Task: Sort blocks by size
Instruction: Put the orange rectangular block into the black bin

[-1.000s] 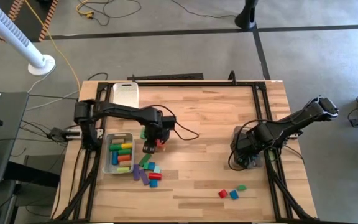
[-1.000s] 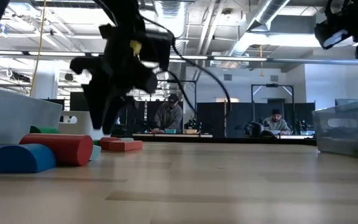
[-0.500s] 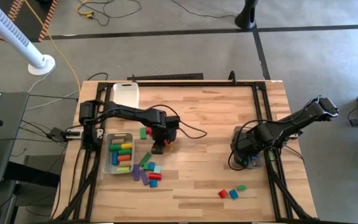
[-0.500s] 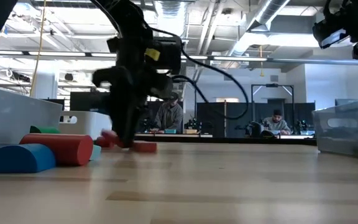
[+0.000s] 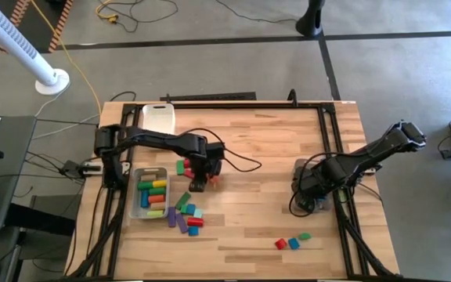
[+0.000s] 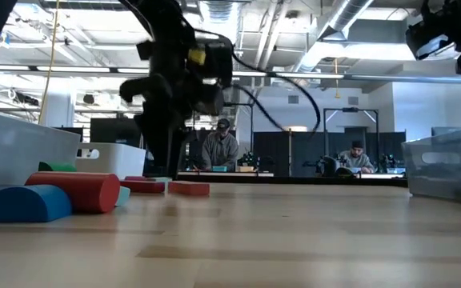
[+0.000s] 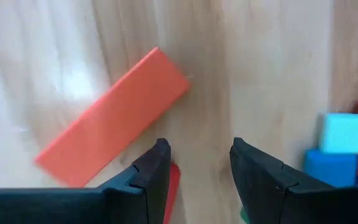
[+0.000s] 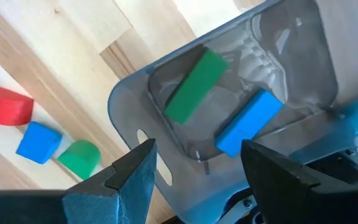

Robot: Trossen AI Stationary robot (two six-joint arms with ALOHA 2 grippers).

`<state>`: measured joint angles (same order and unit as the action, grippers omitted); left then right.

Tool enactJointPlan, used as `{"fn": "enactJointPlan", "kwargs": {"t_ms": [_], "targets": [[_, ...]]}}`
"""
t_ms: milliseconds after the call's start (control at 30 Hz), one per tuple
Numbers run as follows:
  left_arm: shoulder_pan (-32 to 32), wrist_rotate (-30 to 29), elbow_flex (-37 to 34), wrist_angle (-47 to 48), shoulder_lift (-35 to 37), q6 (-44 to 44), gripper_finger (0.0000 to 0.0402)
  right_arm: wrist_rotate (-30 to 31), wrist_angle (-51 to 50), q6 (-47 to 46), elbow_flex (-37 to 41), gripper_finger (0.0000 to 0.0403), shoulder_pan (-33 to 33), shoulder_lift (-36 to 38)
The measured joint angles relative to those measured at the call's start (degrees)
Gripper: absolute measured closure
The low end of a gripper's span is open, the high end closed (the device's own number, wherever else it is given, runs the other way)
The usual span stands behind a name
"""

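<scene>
The left gripper (image 7: 196,177) hangs over the table with fingers parted and empty. A red bar (image 7: 112,119) lies flat just ahead of its fingertips. The right gripper (image 8: 194,165), wide open and empty, hovers above a clear bin (image 8: 129,99) holding a green bar (image 8: 194,86) and a blue bar (image 8: 247,123).

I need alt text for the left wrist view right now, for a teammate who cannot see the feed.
The left end effector hangs open over the wooden table with nothing between its two dark fingers. A flat red bar lies at an angle on the wood just ahead, and blue blocks sit off to one side.
</scene>
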<state>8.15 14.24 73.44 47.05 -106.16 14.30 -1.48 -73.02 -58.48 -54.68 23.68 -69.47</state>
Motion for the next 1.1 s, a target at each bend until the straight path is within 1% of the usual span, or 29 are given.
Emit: {"fn": "enactJointPlan", "kwargs": {"t_ms": [67, 167, 300, 433, 533, 667, 833, 933, 1000, 1100], "targets": [[0.2, -3.73, -0.03, -0.07, 1.64, 3.31, 0.0245, -0.02, -0.25, 0.02, -0.62, 0.014, -0.04, 0.0], [0.92, -9.14, -0.09, -0.83, 2.3, 9.37, 0.0245, 0.04, -0.57, 0.33, -1.72, 0.014, -0.04, -0.02], [2.29, -10.67, -0.18, -2.5, 1.73, 15.92, 0.0245, 0.86, -1.52, 0.44, -3.17, 0.0141, -0.04, -0.02], [2.11, -14.47, -0.33, -4.01, 0.87, 21.86, 0.0243, 1.17, -1.58, 0.07, -4.23, 0.0142, -0.06, -0.01], [1.69, -14.54, -0.87, -4.51, 1.14, 26.88, 0.0236, 1.24, -1.5, 0.0, -4.51, 0.0143, -0.07, -0.02], [1.5, -14.41, -1.46, -4.79, 1.01, 29.1, 0.0214, 1.69, -1.49, -0.02, -4.52, 0.0143, -0.07, -0.02], [1.65, -13.76, -1.69, -6.2, 1.01, 29.38, 0.0192, 2.92, -1.5, 0.04, -4.52, 0.0143, -0.07, -0.02], [2.02, -11.65, -1.68, -6.85, 0.86, 29.62, 0.0186, 3.28, -1.52, 0.8, -4.52, 0.0143, -0.55, -0.02], [2.21, -10.41, -1.65, -6.94, -0.24, 29.79, 0.0185, 3.3, -1.5, 1.31, -4.52, 0.0143, -1.13, -0.02], [2.26, -10.36, -1.65, -5.69, -2.98, 29.57, 0.0185, 3.32, -1.53, 1.4, -4.52, 0.0143, -1.97, -0.04]]}}
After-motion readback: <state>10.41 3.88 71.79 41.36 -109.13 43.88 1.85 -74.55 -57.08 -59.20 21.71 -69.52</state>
